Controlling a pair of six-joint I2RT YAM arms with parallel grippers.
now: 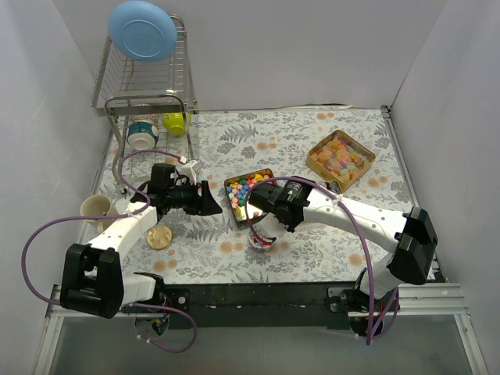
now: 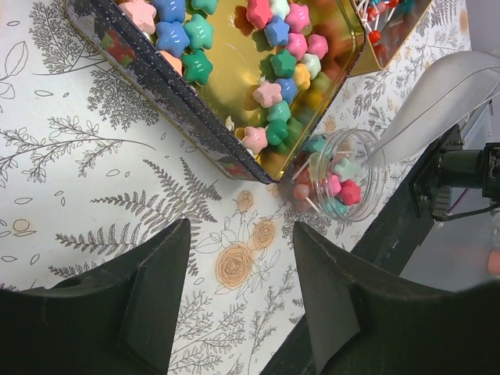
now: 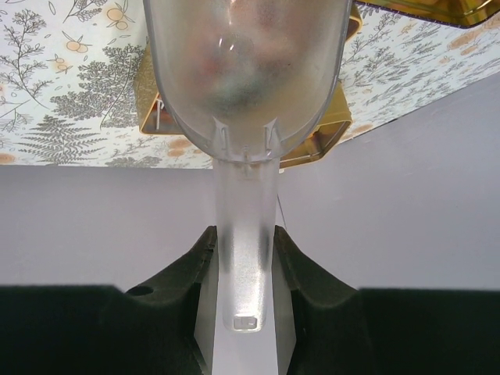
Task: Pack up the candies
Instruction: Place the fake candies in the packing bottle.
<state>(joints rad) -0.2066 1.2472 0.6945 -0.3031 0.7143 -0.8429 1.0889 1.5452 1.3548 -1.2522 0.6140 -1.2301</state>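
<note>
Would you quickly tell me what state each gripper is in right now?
Left gripper: open, holding nothing.
Right gripper: closed on the handle of the clear scoop.

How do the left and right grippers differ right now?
The left gripper is open and empty; the right gripper is shut on the scoop. The left gripper hovers above bare tablecloth beside the tin; the right gripper points its scoop at the jar. Both are black, two-fingered and close to the tin.
</note>
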